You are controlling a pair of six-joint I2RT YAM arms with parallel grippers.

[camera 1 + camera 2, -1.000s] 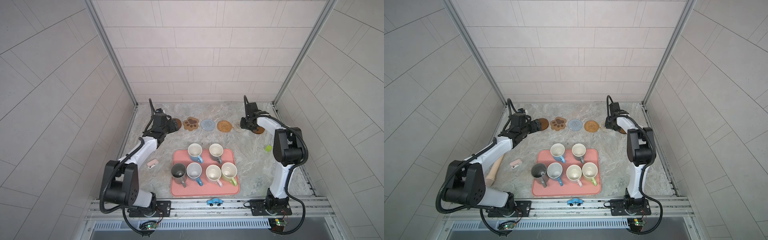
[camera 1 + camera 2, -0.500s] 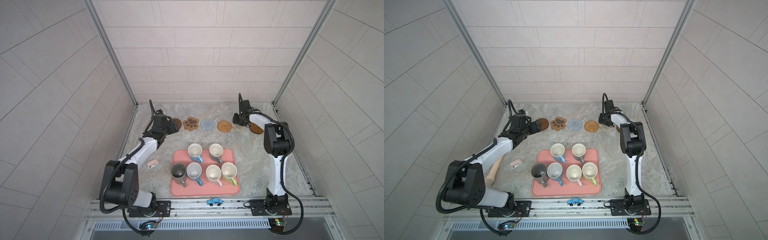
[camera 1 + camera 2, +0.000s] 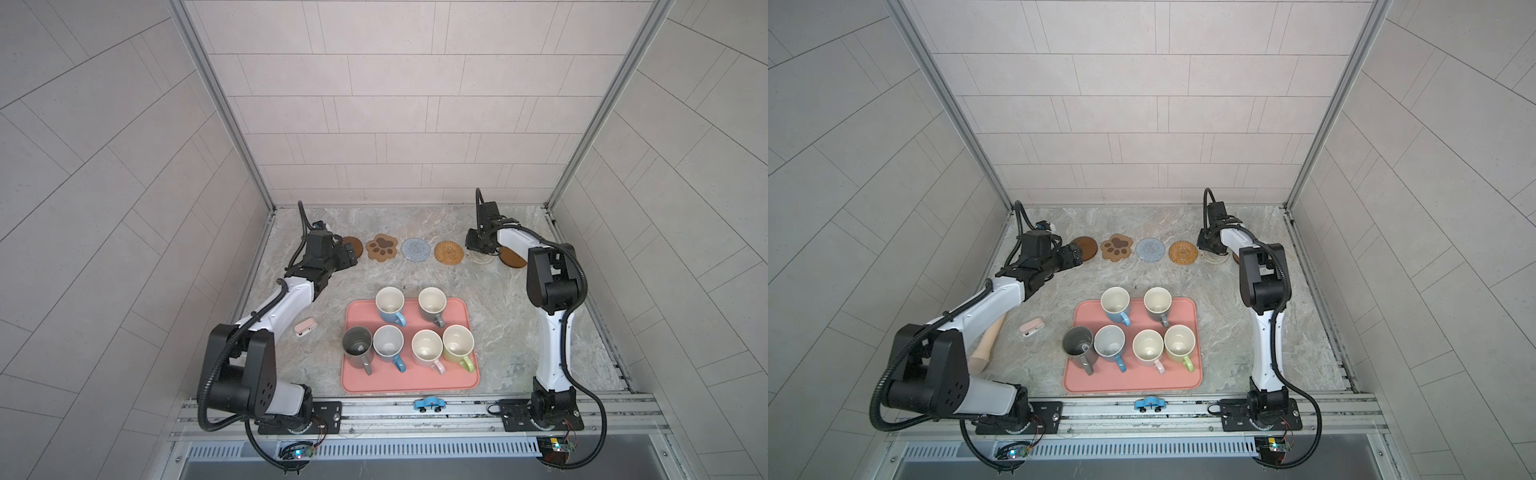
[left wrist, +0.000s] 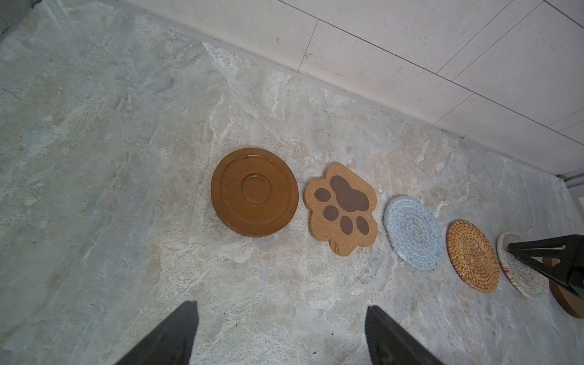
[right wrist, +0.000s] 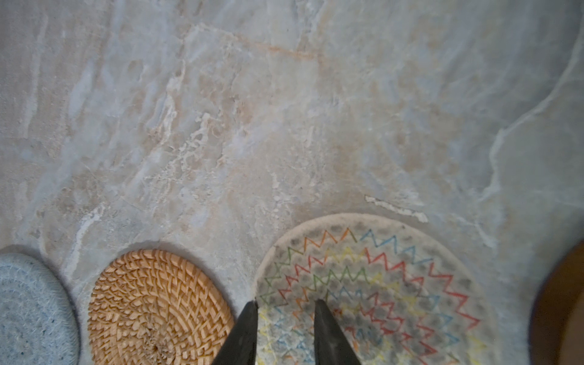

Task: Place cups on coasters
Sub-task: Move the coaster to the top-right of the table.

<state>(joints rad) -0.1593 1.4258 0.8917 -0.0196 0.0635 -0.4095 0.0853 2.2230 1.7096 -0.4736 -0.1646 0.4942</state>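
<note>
- Right wrist view is showing the right gripper [image 5: 286, 301] pointing down onto the pale round coaster with coloured zigzag stitching [image 5: 373, 284]. Its jaws are standing a narrow gap apart, clamping nothing, and one fingertip [image 5: 249, 313] is sitting at that coaster's rim beside the woven rattan round coaster [image 5: 158, 306].
- By my reading, this arm is tidying the coaster row rather than fetching a cup. Doing that well is meaning pressing lightly and sliding flat, so the soft mat is not bunching or riding onto the rattan coaster or the right-end brown wooden disc [image 3: 512, 259] just beside it.
- The left gripper [image 4: 279, 306] is hovering wide open and empty near the left-end brown wooden disc [image 4: 254, 191]. The tan cork paw-print coaster [image 4: 341, 208] and the blue-grey knit round coaster [image 4: 412, 232] are lying next along the line.
- All six mugs are standing upright on the pink rectangular tray [image 3: 415, 380], none on a coaster. They are the dark grey mug [image 3: 357, 345], two blue mugs [image 3: 390, 305], the grey-brown mug [image 3: 432, 303], the pale pink mug [image 3: 427, 349] and the light green mug [image 3: 458, 345].
- The coaster row is lying near the tiled back wall [image 3: 395, 183], leaving little room behind it.
- Bare marbled tabletop [image 3: 415, 278] is lying between the row and the tray for carrying.
- The mugs are crowding each other, so lifting straight up before travelling is looking safest.
</note>
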